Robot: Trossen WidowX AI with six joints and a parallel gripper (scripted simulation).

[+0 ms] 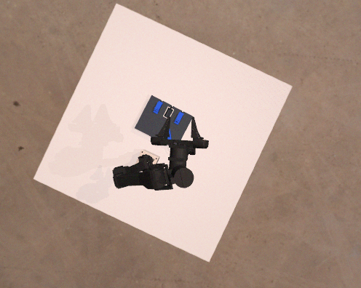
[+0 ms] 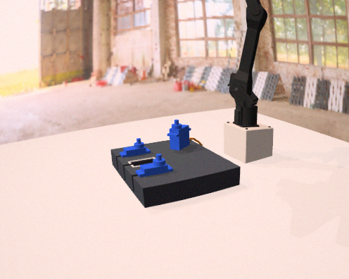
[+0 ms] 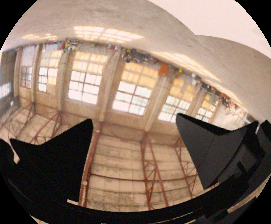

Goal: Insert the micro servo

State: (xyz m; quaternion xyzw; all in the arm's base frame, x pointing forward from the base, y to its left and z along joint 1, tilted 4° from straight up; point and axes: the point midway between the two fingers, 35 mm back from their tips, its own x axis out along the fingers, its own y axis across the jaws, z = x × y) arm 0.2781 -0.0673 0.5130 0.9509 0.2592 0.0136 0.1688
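Observation:
The loose blue servo [image 2: 179, 138] stands upright on the dark deck [image 2: 207, 169] [image 1: 146, 120], near its edge on the arm-base side. Its output shaft points up and its orange cable [image 2: 196, 140] trails off behind it. In the top view the arm's gripper partly hides it. The marked pocket [image 1: 169, 112] [image 2: 141, 163] is empty, with a pale outline, at the opposite edge of the deck. My gripper [image 1: 181, 118] [image 3: 134, 120] is open and empty, its fingers wide apart. It is raised out of the exterior view, and the wrist view shows windows and roof between its fingers.
Two seated blue servos flank the pocket, one [image 1: 158, 107] [image 2: 136, 151] on one side and one [image 1: 179, 118] [image 2: 154, 169] on the other. The arm's pale base block [image 2: 248, 144] stands beyond the deck on the white table [image 1: 108, 54] [image 2: 77, 225].

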